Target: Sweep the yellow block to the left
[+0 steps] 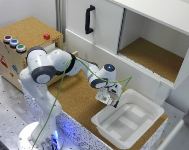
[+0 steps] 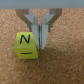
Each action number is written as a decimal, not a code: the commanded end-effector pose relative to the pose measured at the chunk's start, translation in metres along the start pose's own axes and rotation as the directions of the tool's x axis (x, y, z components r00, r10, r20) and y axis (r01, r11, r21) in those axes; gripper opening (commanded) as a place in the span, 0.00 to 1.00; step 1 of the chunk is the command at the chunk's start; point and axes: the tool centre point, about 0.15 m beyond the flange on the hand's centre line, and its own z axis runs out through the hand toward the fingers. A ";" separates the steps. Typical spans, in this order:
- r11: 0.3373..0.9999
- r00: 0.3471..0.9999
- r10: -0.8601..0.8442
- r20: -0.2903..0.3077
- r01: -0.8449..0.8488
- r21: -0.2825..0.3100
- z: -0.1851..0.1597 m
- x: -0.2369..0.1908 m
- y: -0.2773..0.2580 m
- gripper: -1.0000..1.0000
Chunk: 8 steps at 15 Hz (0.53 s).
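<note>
Cork (image 2: 65, 70) underlies the yellow block (image 2: 27, 45), marked N; end effector (image 2: 41, 41) fingers pressed together.

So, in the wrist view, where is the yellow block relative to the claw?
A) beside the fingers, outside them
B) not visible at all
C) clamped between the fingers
A: the yellow block sits on the cork beside the claw, outside its nearly closed fingers, not between them.
</note>
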 end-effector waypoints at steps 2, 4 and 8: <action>0.998 1.000 0.011 -0.010 -0.011 0.062 0.017 -0.014 -0.042 0.00; 0.997 1.000 -0.005 -0.011 0.006 0.080 0.015 -0.014 -0.059 0.00; 0.993 0.999 -0.032 -0.016 0.033 0.115 0.012 -0.013 -0.086 0.00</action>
